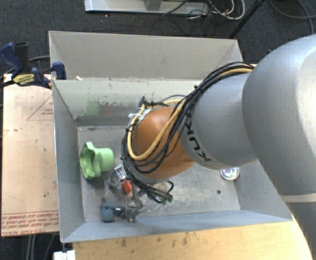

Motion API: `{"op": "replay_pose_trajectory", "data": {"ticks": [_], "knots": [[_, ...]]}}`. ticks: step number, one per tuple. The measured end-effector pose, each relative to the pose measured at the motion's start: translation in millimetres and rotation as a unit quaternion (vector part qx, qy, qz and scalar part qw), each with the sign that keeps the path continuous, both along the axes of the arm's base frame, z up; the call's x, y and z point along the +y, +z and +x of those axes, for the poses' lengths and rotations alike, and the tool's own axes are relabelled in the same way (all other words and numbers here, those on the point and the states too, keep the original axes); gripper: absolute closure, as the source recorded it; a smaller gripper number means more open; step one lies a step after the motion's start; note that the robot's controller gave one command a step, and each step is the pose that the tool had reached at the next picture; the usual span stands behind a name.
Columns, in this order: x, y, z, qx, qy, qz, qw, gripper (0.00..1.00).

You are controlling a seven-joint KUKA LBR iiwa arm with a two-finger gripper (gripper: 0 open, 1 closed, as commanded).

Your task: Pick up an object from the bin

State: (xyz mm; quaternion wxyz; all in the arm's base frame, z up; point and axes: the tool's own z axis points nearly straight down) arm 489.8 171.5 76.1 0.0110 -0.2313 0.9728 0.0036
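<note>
My gripper (130,195) is low over the bin's front left area, mostly hidden beneath the arm's orange cover and cables. A small red-orange piece (126,187) shows right at the gripper; whether it is held I cannot tell. A light green plastic piece with a flared end (94,159) lies just left of the gripper, close to the left wall. A small blue-grey thing (109,213) lies in front of the gripper by the front wall.
A small round white and purple thing (230,173) lies on the bin floor at the right, next to the arm. The thick grey arm covers the bin's right and middle. Bare floor shows along the back wall.
</note>
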Motion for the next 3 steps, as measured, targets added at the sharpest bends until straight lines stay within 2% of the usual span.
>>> {"op": "replay_pose_trajectory", "data": {"ticks": [1,2,3], "knots": [[28.0,0.7,1.2,0.0023,0.040,-0.005,0.9992,0.00],[28.5,0.6,-1.0,0.0070,0.040,-0.005,0.9992,1.00],[29.6,184.5,20.0,0.0035,0.156,-0.006,0.9877,1.00]]}}
